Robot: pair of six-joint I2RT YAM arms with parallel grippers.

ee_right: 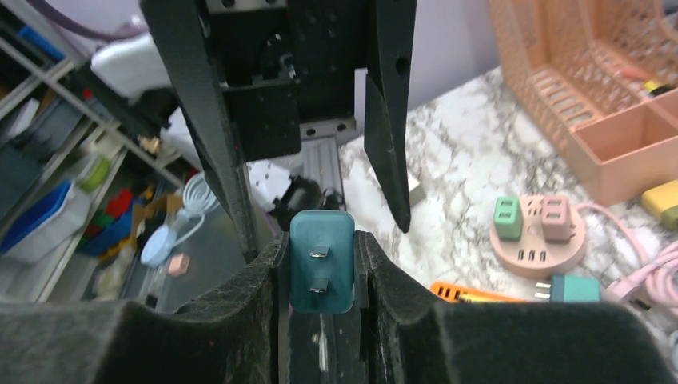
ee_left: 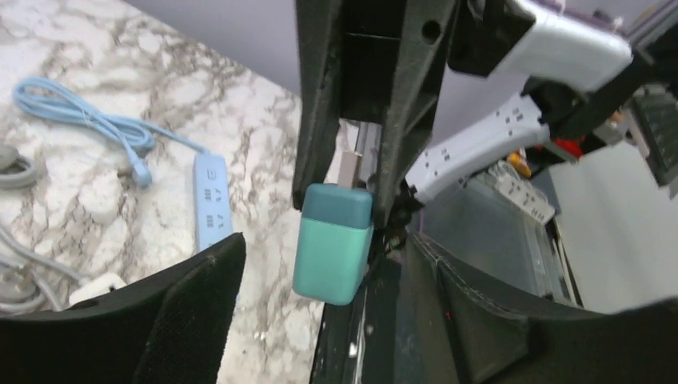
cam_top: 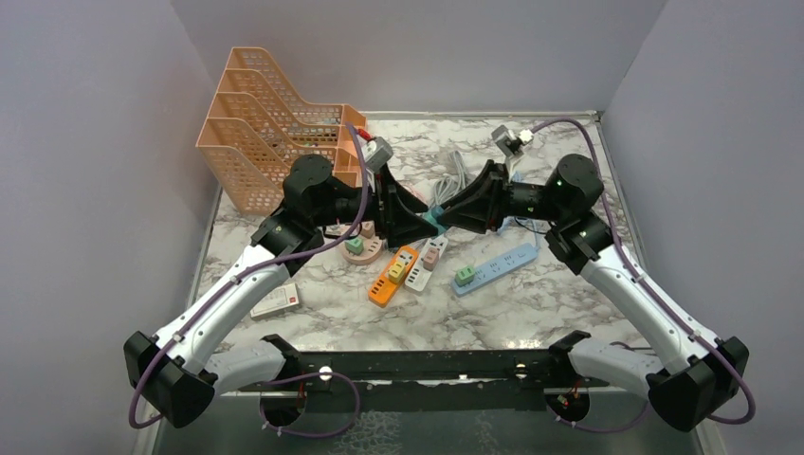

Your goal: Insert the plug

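Well, from above, the two arms meet nose to nose over the middle of the marble table (cam_top: 531,313), and the teal plug (cam_top: 434,219) hangs in the air between them, clear of the tabletop. The right gripper (cam_top: 447,214) comes in from three o'clock and the left gripper (cam_top: 420,224) from nine. The orange strip (cam_top: 392,276), white strip (cam_top: 426,264) and blue strip (cam_top: 496,265) lie just toward six o'clock of that meeting point, and the orange rack (cam_top: 275,133) sits off at ten. Through the left wrist camera, that gripper's own jaws stand well apart on either side of the plug, gripping nothing. Through the right wrist camera, the jaws are pinched tight on the plug's sides, with its prongs (ee_right: 320,253) facing the lens. I'd guess this is a handover, meant to leave the prongs free for a socket.
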